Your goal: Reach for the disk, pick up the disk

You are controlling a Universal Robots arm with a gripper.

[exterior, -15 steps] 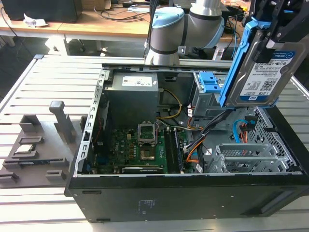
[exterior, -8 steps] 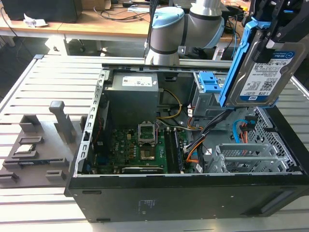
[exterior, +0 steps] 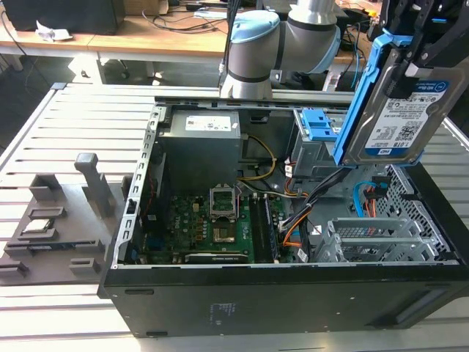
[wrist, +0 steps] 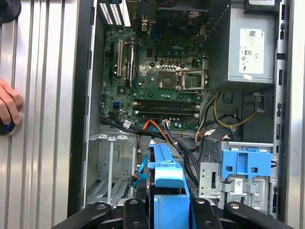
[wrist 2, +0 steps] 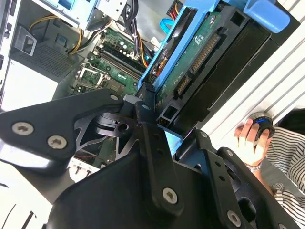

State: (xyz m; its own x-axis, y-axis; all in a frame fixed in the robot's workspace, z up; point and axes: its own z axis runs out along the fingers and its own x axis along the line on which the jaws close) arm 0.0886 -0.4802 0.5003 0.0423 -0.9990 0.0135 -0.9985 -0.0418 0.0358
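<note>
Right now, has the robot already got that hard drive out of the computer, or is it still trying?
The reach looks done: the gripper is closed on the disk at its top edge. The pick-up also appears done, since in the exterior view the disk in its blue bracket hangs tilted above the open computer case, clear of the drive bay. Nothing of this job appears to be left. A person's hand rests on the table beside the case.

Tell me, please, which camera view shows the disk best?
The exterior view: the disk hangs labelled-face-on, lifted above the computer case. The second wrist view shows its circuit-board underside; the first wrist view shows just its blue bracket's edge.
</note>
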